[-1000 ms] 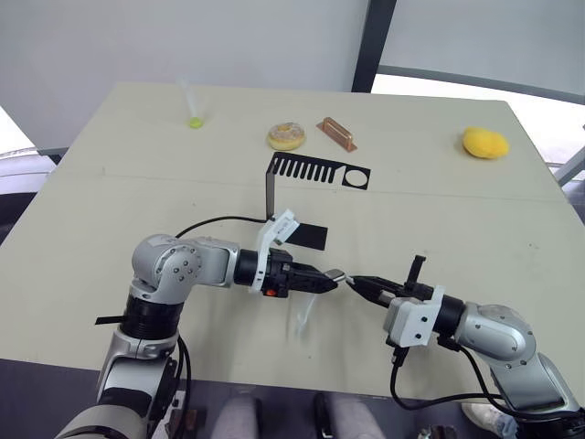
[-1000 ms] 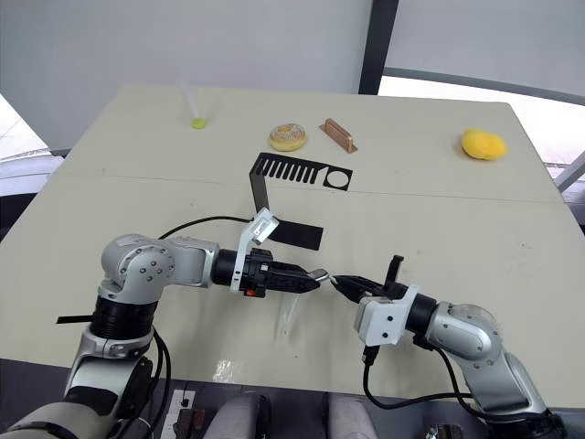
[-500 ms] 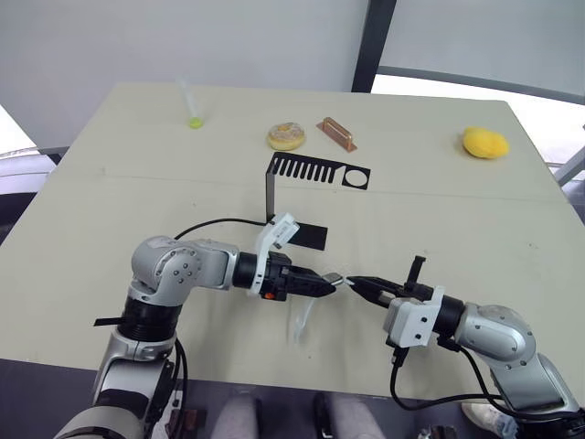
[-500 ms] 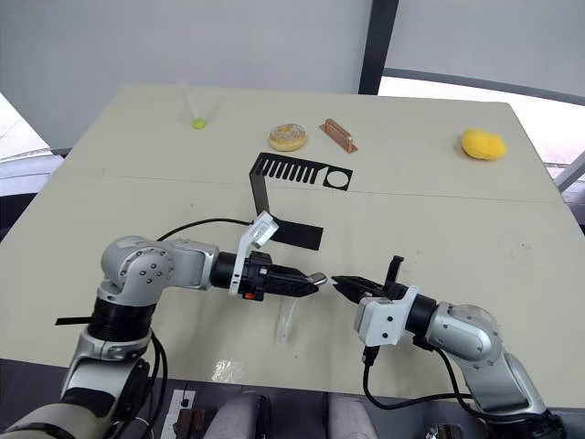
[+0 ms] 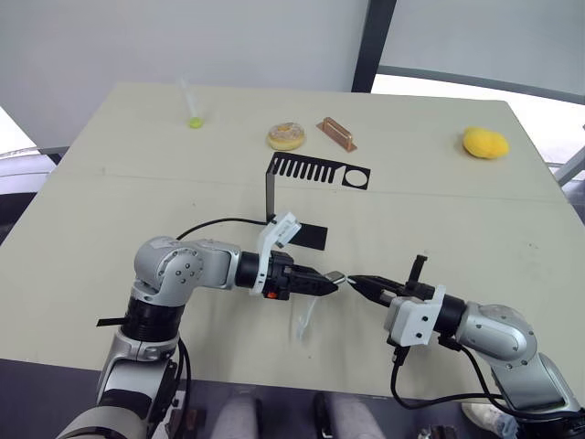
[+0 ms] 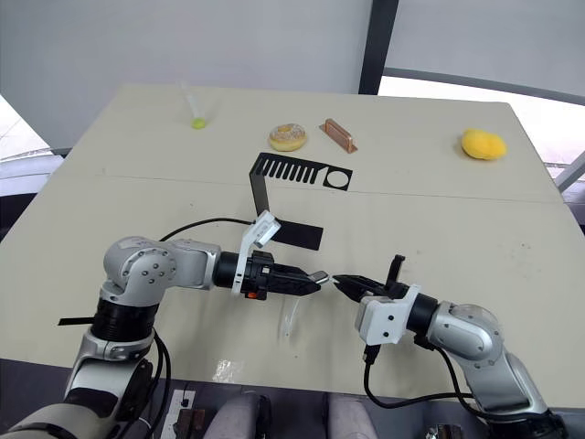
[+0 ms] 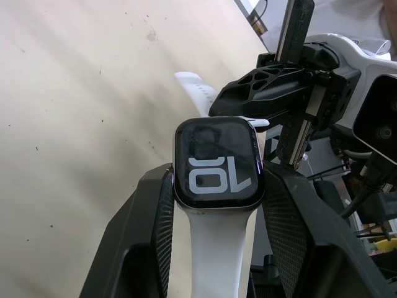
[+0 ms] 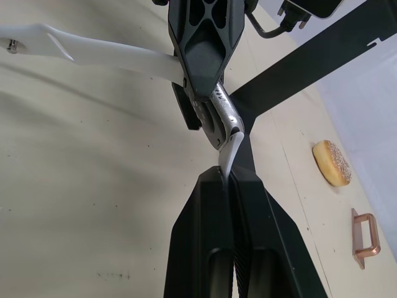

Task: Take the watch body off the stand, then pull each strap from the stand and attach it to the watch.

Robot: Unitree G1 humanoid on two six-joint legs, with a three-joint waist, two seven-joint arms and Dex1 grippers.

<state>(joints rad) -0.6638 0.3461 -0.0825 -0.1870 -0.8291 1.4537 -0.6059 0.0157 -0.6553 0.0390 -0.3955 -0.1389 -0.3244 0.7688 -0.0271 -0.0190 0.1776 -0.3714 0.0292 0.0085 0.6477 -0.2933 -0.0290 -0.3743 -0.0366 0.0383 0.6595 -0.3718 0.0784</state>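
The left gripper (image 7: 214, 205) is clamped on the small black rounded-square watch body (image 7: 216, 162), one white flexible strap (image 5: 304, 322) hanging below. The right gripper (image 8: 226, 177) is pinched on the second white strap (image 8: 228, 152), held against the watch body, above the beige table (image 5: 110, 219), in front of the black bent sheet-metal stand (image 5: 306, 174).

Left gripper (image 5: 331, 282) clamped, right gripper (image 5: 355, 283) pinched closed; tips facing, nearly meeting.

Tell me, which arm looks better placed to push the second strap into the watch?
The right, probably. Its gripper is pinching the loose white strap with the end at the watch, while the left gripper just clamps the watch.
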